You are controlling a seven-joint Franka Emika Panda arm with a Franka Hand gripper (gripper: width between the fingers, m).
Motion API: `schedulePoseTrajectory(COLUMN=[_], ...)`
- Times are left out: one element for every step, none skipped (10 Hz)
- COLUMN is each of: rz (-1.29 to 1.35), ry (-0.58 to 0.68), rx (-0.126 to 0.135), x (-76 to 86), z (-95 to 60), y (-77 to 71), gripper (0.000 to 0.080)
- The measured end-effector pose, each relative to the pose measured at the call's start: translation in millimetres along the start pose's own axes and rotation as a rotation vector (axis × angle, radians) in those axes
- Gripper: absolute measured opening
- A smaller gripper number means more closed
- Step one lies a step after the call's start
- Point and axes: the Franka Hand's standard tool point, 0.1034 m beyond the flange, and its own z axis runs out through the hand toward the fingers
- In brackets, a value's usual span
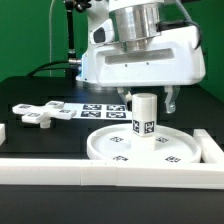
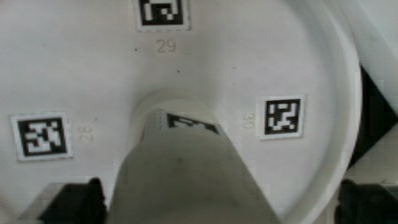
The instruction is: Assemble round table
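Round table's short white plastic cylindrical leg (image 1: 146, 108) is standing upright on its large white rimmed disc top (image 1: 105, 150), both carrying black-and-white square markers (image 2: 281, 115); the pincer (image 1: 149, 103) is hanging wide, straddling the leg's top.

One large white rimmed plastic disc top (image 1: 105, 150) is counted now, one short white cylindrical leg (image 1: 145, 110), one flat white cross-shaped base (image 1: 40, 114), and one thin white marker board (image 1: 103, 108); at least two long white border bars (image 1: 100, 172) are made out.

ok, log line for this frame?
leg upright on disc top | gripper open, straddling leg top | cross base lying apart, exterior view's left
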Motion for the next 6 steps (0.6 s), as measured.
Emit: schedulePoseTrajectory(rz=[-0.151, -0.216, -0.286, -0.370, -0.436, -0.577], ry=[0.001, 0.000, 0.000, -0.001, -0.001, -0.001], rx=[-0.009, -0.010, -0.011, -0.011, -0.012, -0.015], x=[1.0, 0.8, 1.1, 1.3, 1.5, 2.9], z=[-1.4, -0.7, -0.5, -0.5, -0.4, 0.0], y=[-2.2, -0.9, -0.3, 0.0, 0.3, 2.6], gripper=[0.0649, 0.0649, 0.0649, 0.0649, 0.0649, 0.0649])
